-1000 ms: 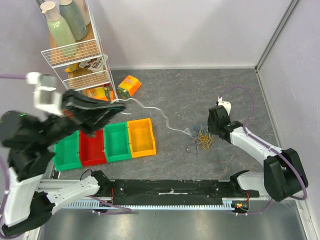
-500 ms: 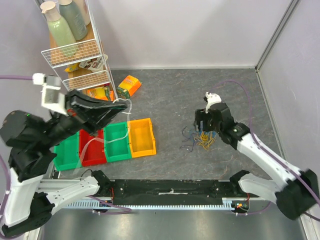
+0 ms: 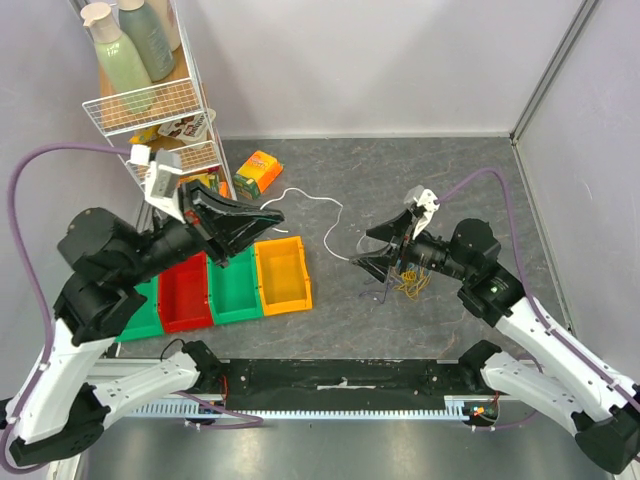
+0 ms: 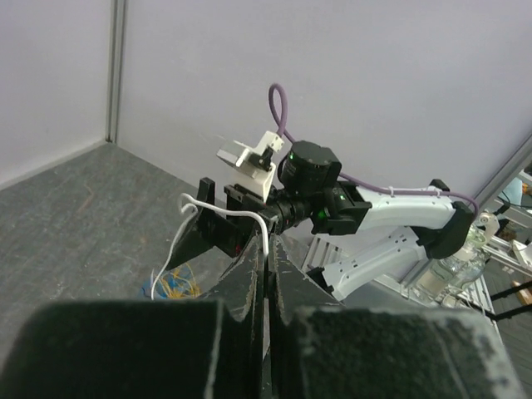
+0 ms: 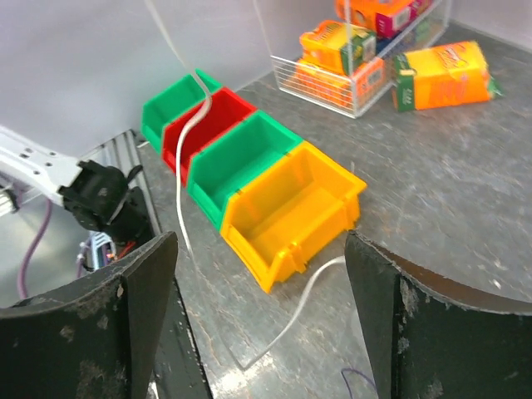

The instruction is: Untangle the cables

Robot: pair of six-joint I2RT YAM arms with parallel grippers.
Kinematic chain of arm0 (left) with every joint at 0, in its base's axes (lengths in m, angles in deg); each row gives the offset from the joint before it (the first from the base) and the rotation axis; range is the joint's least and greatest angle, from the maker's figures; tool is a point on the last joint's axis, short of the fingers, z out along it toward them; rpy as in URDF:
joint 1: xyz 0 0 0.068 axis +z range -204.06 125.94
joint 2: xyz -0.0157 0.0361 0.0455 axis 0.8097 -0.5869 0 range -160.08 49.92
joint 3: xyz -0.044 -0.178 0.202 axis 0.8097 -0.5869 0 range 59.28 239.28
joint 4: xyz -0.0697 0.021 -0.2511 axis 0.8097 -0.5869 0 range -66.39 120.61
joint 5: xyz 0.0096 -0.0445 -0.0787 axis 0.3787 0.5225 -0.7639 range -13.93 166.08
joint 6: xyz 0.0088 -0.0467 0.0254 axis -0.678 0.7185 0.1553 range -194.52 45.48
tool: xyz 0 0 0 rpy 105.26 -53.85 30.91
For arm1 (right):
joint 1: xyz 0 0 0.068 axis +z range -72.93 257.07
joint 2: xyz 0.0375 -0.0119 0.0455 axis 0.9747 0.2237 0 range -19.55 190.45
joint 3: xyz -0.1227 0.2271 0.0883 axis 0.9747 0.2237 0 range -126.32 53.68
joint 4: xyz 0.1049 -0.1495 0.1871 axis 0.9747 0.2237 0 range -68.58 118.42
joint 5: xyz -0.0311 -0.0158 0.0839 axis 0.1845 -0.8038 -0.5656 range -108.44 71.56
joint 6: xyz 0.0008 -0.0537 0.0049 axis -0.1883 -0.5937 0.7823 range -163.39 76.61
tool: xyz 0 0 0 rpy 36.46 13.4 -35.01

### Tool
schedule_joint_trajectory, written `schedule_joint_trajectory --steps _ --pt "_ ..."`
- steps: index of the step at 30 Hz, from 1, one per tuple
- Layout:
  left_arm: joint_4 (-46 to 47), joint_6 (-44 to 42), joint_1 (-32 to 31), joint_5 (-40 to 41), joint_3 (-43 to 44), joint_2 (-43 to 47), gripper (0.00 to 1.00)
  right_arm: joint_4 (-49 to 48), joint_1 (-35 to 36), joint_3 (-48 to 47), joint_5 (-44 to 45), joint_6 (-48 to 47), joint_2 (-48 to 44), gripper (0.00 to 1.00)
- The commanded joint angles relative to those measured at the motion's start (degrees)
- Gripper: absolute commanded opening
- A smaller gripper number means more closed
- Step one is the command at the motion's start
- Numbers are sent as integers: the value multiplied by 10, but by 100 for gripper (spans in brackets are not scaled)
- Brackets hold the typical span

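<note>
My left gripper [image 3: 272, 214] is raised above the bins and shut on a thin white cable [image 3: 318, 200]. The cable loops right, then hangs in the air near my right gripper. In the left wrist view the shut jaws [image 4: 267, 249] pinch this white cable [image 4: 223, 211]. The bunch of cables [image 3: 408, 281], mostly yellow with some blue, lies on the floor, partly hidden under my right gripper [image 3: 362, 250]. That gripper is open, empty and points left. The bunch also shows in the left wrist view [image 4: 176, 283]. In the right wrist view the open gripper [image 5: 262, 324] frames the white cable [image 5: 309, 298].
Four bins stand in a row: green [image 3: 135, 300], red [image 3: 183, 293], green [image 3: 232, 283], yellow [image 3: 282, 274]. A wire shelf rack [image 3: 150, 105] with bottles and boxes is at the back left. An orange juice carton [image 3: 258, 172] lies beside it. Walls close the back and right.
My left arm swung right with the white cable, whose free end now hangs in the air near my right gripper. My right gripper lifted off the bunch, turned to face left and is open.
</note>
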Motion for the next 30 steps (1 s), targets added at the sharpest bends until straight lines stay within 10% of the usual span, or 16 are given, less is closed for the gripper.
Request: schedule_joint_trajectory --steps 1,25,30 --pt "59 40 1 -31 -24 -19 2 -82 0 -41 -115 29 47 89" --pt "69 50 2 -25 -18 -5 2 -270 242 -22 82 50 208 88" --pt "73 48 1 -28 -10 -10 2 -278 245 -17 93 64 238 71"
